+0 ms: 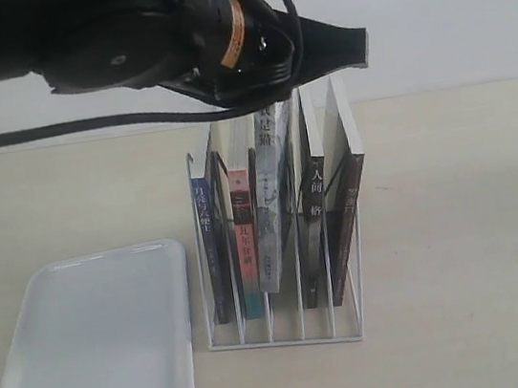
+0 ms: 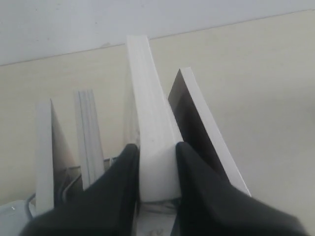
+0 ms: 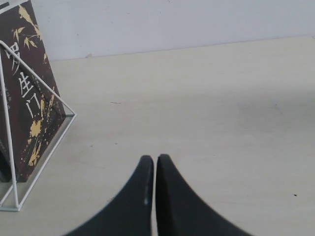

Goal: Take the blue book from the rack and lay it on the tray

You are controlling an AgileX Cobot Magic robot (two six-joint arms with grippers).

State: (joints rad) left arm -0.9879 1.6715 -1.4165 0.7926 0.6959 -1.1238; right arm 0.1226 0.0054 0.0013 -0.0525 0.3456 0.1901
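The white wire rack (image 1: 289, 336) stands in the middle of the table with several upright books. The blue book (image 1: 211, 249) shows its narrow dark blue spine in the leftmost slot. My left gripper (image 1: 274, 95) reaches in from the upper left, above the rack. It is shut on the top of a thick pale grey-spined book (image 1: 270, 202) in the middle slot, not on the blue one. In the left wrist view the left gripper (image 2: 155, 147) clamps that book's white page block (image 2: 150, 123). The tray (image 1: 97, 342) lies left of the rack. My right gripper (image 3: 155, 158) is shut, holding nothing, over bare table.
A red-and-teal-spined book (image 1: 246, 244) stands beside the blue one. Two dark-spined books (image 1: 315, 234) fill the right slots. The outermost, brown with gold leaves (image 3: 29, 98), leans on the rack's wire (image 3: 49, 88) in the right wrist view. A black cable (image 1: 58, 133) runs along my arm.
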